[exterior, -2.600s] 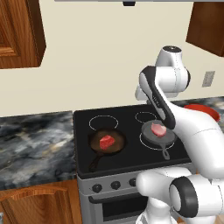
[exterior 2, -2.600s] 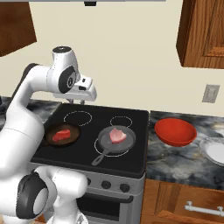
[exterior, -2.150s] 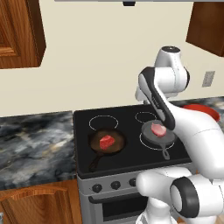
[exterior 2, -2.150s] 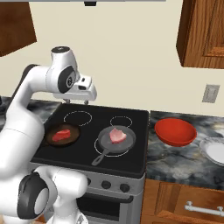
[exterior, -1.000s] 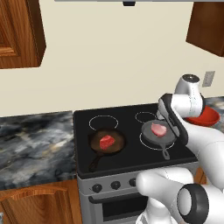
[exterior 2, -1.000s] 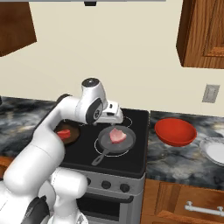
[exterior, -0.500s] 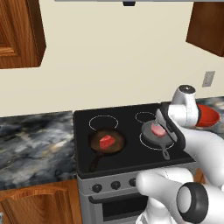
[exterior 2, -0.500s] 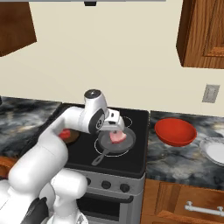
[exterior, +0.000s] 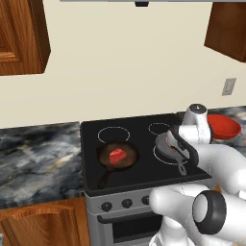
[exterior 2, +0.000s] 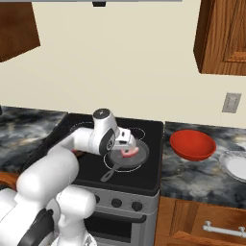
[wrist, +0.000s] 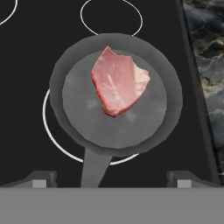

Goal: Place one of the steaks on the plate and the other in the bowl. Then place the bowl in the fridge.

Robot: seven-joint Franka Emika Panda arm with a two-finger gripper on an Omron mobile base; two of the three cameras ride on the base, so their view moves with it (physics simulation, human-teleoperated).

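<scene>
1. since the earlier pictures the arm has swung down from high over the back of the stove to hang low over the right-hand frying pan (wrist: 114,100); the pans, steaks and bowl lie where they were.
2. the claw (wrist: 111,177) is spread wide and holds nothing. in the hand view its two tips rise at the bottom edge, one on each side of the pan's handle.
3. the pale pink steak (wrist: 119,80) lies flat in that pan, slightly toward the far rim, untouched. the camera looks almost straight down on it, so i judge the hand is lining up for a grasp from above.
4. the bright red steak (exterior: 117,155) sits in the left-hand pan (exterior: 116,158) on the front left burner, well apart from the arm.
5. the red bowl (exterior 2: 192,144) stands on the marble table (exterior 2: 202,175) just right of the stove (exterior 2: 144,178), with nothing in it as far as i can tell, near the white plate (exterior 2: 236,166) at the right edge. both are close to the pans, so each carry should be short.
6. neither steak is placed yet, so the task is at its first pick.
7. next move, as i judge it: lower the wide claw around the pink steak, keeping the tips off the pan's rim and handle, then close.
</scene>
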